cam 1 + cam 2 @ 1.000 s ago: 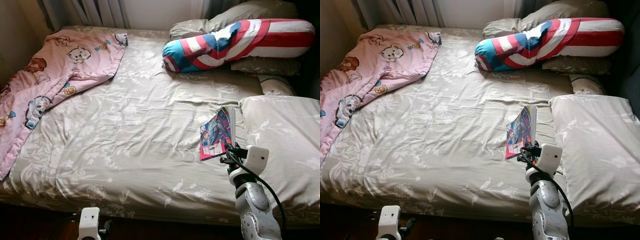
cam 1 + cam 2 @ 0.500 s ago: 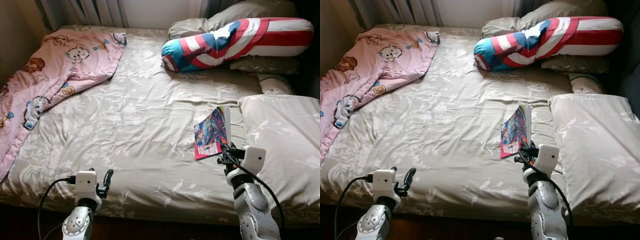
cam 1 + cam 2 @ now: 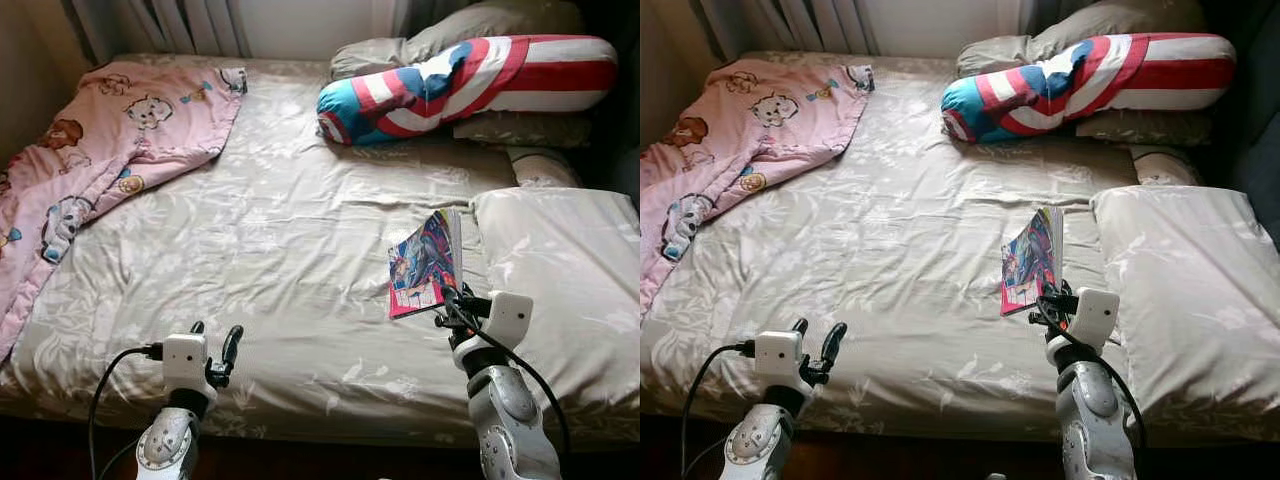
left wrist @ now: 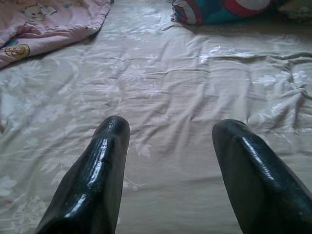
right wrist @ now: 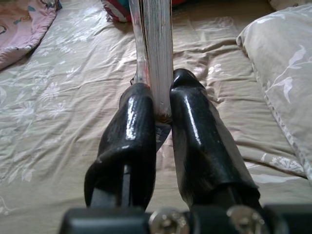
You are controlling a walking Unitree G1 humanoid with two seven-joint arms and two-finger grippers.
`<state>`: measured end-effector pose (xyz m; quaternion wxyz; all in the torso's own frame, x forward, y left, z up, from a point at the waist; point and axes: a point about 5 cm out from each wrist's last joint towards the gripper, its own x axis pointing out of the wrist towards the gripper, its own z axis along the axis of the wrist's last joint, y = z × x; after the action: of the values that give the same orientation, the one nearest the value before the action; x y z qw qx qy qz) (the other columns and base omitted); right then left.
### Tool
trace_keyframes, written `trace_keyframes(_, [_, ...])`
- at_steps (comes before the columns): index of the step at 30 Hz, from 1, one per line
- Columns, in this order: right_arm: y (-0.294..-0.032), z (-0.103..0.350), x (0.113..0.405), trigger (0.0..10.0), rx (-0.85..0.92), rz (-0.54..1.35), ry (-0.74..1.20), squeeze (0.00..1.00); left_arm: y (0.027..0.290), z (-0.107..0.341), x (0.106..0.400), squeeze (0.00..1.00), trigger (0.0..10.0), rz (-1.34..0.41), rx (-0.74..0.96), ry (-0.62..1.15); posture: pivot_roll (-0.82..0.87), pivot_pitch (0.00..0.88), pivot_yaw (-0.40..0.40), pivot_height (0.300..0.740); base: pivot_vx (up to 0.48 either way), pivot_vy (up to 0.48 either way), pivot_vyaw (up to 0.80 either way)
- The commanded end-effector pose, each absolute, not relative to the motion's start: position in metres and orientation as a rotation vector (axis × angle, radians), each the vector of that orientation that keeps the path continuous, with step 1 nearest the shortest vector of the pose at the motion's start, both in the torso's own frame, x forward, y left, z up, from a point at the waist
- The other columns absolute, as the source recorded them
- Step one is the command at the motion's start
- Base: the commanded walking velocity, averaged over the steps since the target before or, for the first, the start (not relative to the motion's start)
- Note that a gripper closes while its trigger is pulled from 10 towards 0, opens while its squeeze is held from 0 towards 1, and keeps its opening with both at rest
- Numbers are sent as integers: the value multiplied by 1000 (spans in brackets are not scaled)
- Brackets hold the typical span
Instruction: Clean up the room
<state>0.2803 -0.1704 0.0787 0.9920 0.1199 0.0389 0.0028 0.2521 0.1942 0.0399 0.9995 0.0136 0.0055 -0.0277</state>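
Clamped on a comic book (image 3: 424, 263) by the right gripper (image 5: 162, 105), fingers (image 5: 134, 127) pressed against both faces of the book's lower edge, pages seen edge-on in the right wrist view. Held upright and slightly tilted, cover facing toward 9 o'clock, just at 12 o'clock of the gripper and high above the bedsheet (image 3: 280, 240). Close beside a grey pillow (image 3: 555, 270) at 3 o'clock of the book.

At 7 o'clock of the head views, the left gripper (image 3: 214, 345), raised over the near edge of the bed, fingers (image 4: 102, 165) spread wide apart with nothing between them, only sheet ahead. Well apart from the book, with open bedding between the two arms.

Beige sheet with a pale flower print, rumpled in soft folds across the middle. Pink cartoon blanket (image 3: 90, 160) bunched at 10 o'clock, draping off the bed's side. Long bolster (image 3: 460, 85) in red, white and blue stripes lying across the head of the bed at 1 o'clock, resting against more grey pillows (image 3: 470, 30) behind it. Another small cushion (image 3: 540, 165) tucked between the bolster and the big pillow. Curtains (image 3: 180, 25) hanging at 12 o'clock beyond the mattress. Dark floor (image 3: 60, 445) under the bed's near edge at 6 o'clock.
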Motion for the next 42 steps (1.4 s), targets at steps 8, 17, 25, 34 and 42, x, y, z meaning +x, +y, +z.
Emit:
trace_keyframes(8, [-170, 90, 282, 10000, 213, 33, 33, 0, 190, 37, 244, 0, 10000, -52, 2, 45, -18, 143, -34, 700, 0, 0, 0])
trace_keyframes(17, [-171, 92, 281, 10000, 228, 18, 5, 0, 192, 41, 247, 0, 10000, -39, 2, 40, -15, 162, -38, 700, 0, 0, 0])
trace_keyframes(25, [-168, 88, 281, 10000, 210, 32, 50, 0, 192, 43, 247, 0, 10000, -33, 0, 42, -14, 172, -38, 686, 0, 0, 0])
trace_keyframes(34, [-167, 89, 279, 10000, 222, 32, 24, 0, 192, 42, 247, 0, 10000, -36, -2, 53, -11, 178, -36, 681, 0, 0, 0])
trace_keyframes(42, [-164, 86, 280, 10000, 204, 44, 62, 0, 193, 43, 247, 0, 10000, -34, 4, 59, -8, 181, -37, 671, 0, 0, 0])
